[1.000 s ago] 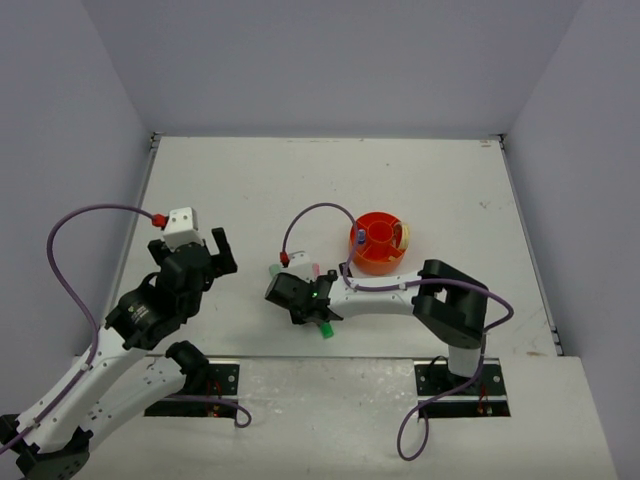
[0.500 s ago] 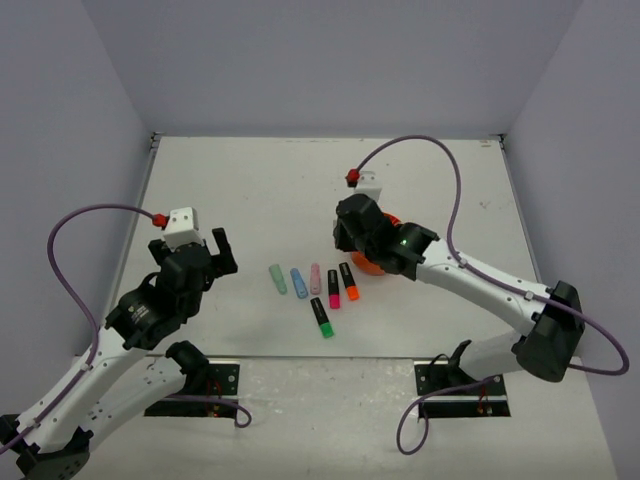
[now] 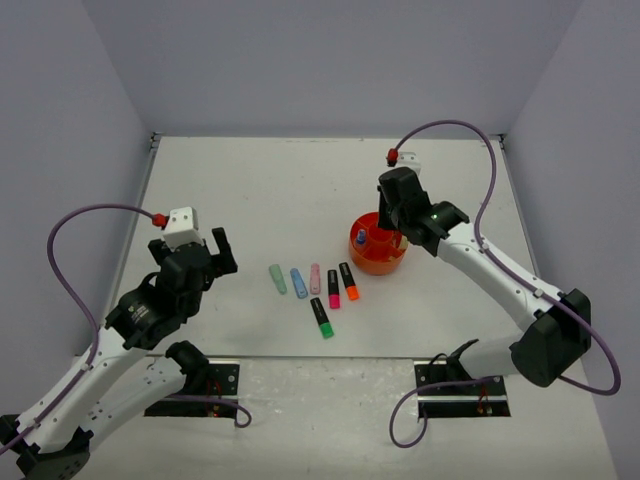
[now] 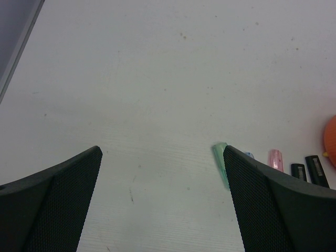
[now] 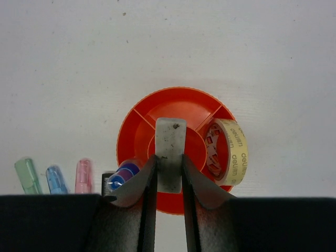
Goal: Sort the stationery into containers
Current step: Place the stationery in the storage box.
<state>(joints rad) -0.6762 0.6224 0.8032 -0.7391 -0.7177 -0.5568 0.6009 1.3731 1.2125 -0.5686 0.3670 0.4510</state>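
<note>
Top external view: right gripper (image 5: 169, 163) has swung from the loose markers (image 3: 316, 280) at lower centre up over the organiser (image 3: 385, 264), right of centre. It pinches a whitish eraser (image 5: 170, 136) above the central cup, so I'd say one drop finishes this piece. Left gripper (image 4: 161, 157) hangs spread wide at left. Tape (image 5: 233, 152) sits in a right compartment, printed "deli". A blue marker (image 5: 122, 174) stands in the left one. Six markers wait on the table.

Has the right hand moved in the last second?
Yes. The right hand, shut on a whitish eraser, has swung right and up the view, from the loose markers to above the round orange plastic organiser.
</note>
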